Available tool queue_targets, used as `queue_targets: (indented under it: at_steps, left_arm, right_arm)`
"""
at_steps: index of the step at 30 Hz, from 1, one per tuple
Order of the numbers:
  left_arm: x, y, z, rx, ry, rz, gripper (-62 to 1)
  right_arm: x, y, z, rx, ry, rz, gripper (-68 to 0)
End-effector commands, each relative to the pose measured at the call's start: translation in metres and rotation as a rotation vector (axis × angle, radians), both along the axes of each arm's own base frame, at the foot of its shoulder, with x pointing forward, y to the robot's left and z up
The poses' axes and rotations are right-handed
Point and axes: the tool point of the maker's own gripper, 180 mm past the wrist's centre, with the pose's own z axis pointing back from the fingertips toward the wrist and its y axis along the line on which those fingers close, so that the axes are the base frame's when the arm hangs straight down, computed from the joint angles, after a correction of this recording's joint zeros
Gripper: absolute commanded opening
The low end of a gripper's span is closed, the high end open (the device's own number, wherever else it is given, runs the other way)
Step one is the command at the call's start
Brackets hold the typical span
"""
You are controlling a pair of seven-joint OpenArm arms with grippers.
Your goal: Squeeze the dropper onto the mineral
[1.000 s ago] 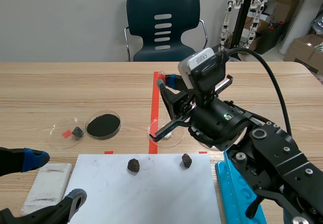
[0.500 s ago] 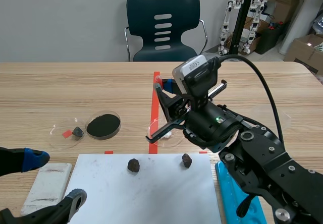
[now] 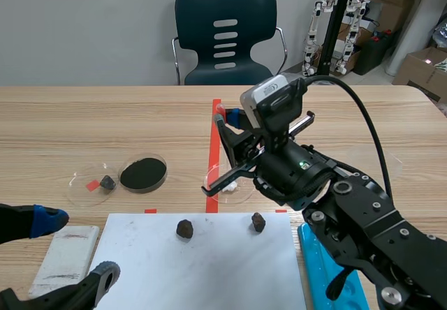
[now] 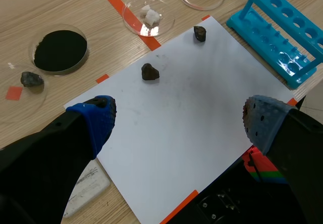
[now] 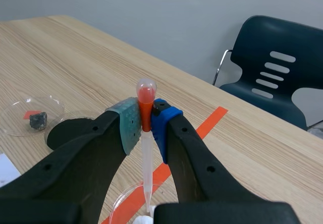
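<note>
The dropper [image 5: 147,156] stands upright with its red bulb on top, clamped between the pads of the right gripper [image 5: 146,125] just below the bulb. Its tip hangs over the white mineral [image 4: 152,17], which lies in a clear petri dish [image 4: 132,7] at mid-table, beside the far edge of the white paper [image 4: 192,113]. Two dark stones [image 4: 150,71] sit on the far part of that paper. Left of the dish are a dish of black powder [image 4: 59,45] and a grey stone [image 4: 31,78]. The left gripper [image 4: 181,118] hovers at the near left, fingers spread wide and holding nothing.
</note>
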Motion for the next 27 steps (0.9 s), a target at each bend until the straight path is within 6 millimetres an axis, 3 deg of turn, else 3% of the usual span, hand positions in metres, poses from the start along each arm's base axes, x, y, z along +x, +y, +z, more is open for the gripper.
queue_targets:
  at_steps: [1,27]
  left_arm:
    - [0.0018,-0.0049,0.0110,-0.029,-0.027,-0.001,-8.2]
    - [0.0018,-0.0049,0.0110,-0.029,-0.027,-0.001,-8.2]
  right_arm:
    - [0.0065,0.0003,0.0135,0.020,-0.033,-0.003,-60.7]
    - [0.0110,-0.0055,0.0120,0.017,-0.025,-0.043,-61.2]
